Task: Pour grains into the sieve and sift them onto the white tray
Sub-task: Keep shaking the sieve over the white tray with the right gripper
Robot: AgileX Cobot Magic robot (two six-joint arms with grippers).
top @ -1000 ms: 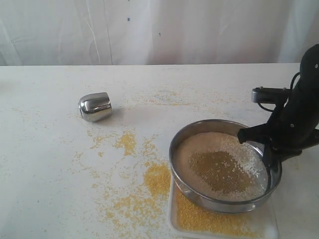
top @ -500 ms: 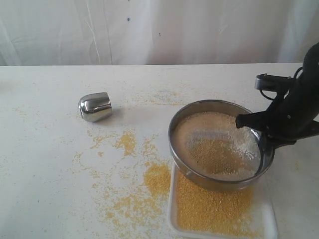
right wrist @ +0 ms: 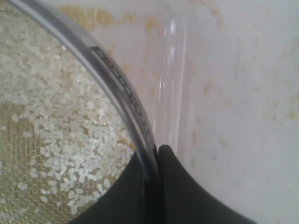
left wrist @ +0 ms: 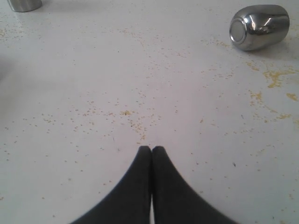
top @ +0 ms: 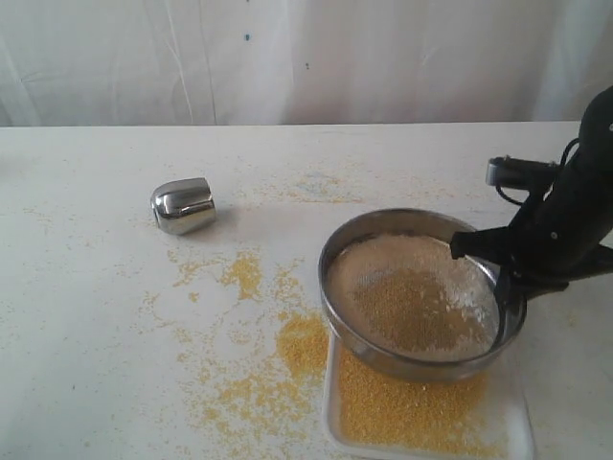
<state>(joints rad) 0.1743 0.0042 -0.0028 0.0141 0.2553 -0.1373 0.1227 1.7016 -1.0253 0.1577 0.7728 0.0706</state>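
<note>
The sieve (top: 397,363) hangs tilted just above the white tray (top: 518,427), its steel rim (right wrist: 117,79) pinched by my right gripper (top: 505,290) (right wrist: 156,150), which is shut on it. In the mesh lie whitish coarse grains (right wrist: 56,126) around a yellow-tan patch (top: 410,309). Fine yellow grains (top: 402,407) cover the tray under the sieve. My left gripper (left wrist: 151,149) is shut on nothing, low over bare table. The exterior view does not show it.
A small shiny steel cup (top: 182,205) (left wrist: 259,27) lies on its side at the left of the table. Spilled yellow grains (top: 299,345) are strewn left of the tray. Another steel object (left wrist: 23,4) shows at one edge of the left wrist view.
My right gripper has shaken the sieve: it rose and went back, then came down and slightly left. The grains in it shifted, and more yellow grains lie on the tray.
</note>
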